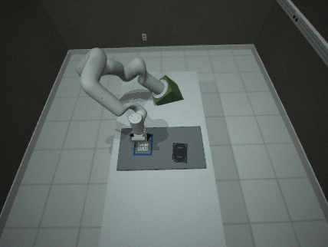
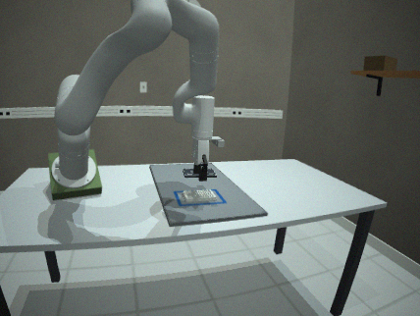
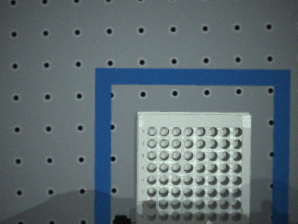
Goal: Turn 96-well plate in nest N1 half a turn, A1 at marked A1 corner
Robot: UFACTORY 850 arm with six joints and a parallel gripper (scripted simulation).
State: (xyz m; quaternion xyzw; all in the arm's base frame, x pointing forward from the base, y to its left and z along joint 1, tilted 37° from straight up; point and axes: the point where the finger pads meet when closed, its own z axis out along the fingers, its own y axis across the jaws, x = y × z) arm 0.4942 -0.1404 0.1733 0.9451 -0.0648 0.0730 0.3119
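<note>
The white 96-well plate (image 3: pixel 194 167) lies flat inside the blue-outlined nest N1 (image 3: pixel 102 140) on the grey perforated mat. It also shows in the top view (image 1: pixel 143 146) and the exterior view (image 2: pixel 198 196). My gripper (image 2: pixel 200 173) hangs open and empty above the mat, over the nest's far edge and clear of the plate. In the top view the gripper (image 1: pixel 139 136) sits just behind the plate. The wrist view cuts off the plate's near end, and I cannot make out the cut-off corner or the A1 mark.
A dark rectangular fixture (image 1: pixel 179 153) lies on the mat (image 1: pixel 162 147) to the right of the nest. The arm's green base (image 2: pixel 75 177) stands at the table's left end. A shelf with a box (image 2: pixel 380 64) hangs on the right wall.
</note>
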